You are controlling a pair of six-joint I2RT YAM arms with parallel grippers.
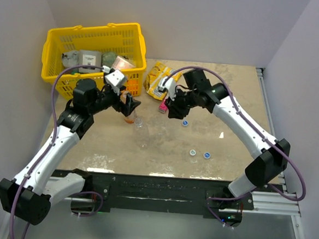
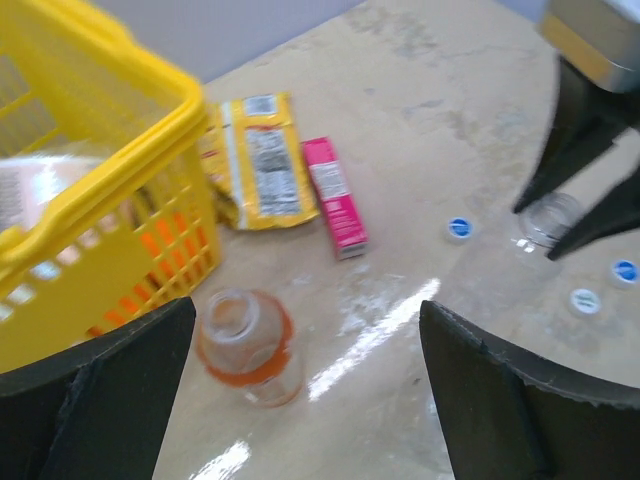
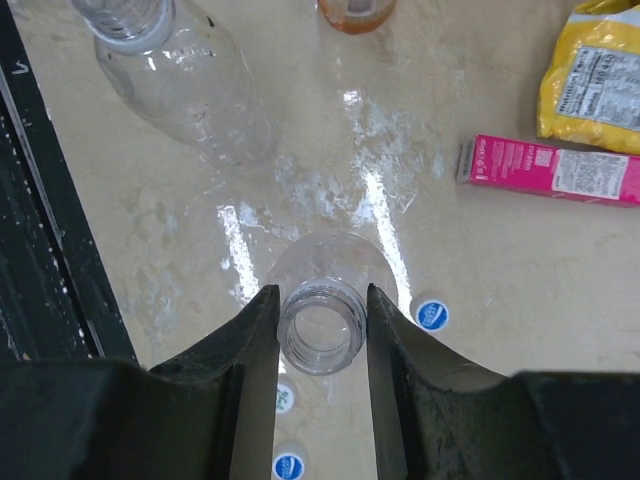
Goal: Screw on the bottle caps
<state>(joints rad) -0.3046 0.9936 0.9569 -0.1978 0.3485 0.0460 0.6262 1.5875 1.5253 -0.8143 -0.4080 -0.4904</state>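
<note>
Bottles (image 3: 190, 90) three, caps (image 1: 185, 123) three, basket (image 1: 141, 44) one

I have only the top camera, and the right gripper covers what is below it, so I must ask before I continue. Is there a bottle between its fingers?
Observer: Yes. The right wrist camera shows a clear bottle, upright and without a cap, between the fingers of the right gripper. They sit against both sides of its neck.
Operator: Thank you. And on the other side, is something held?
Observer: No. In the left wrist camera the left gripper is wide open. The orange bottle stands just ahead of it, uncapped and not gripped.
</note>
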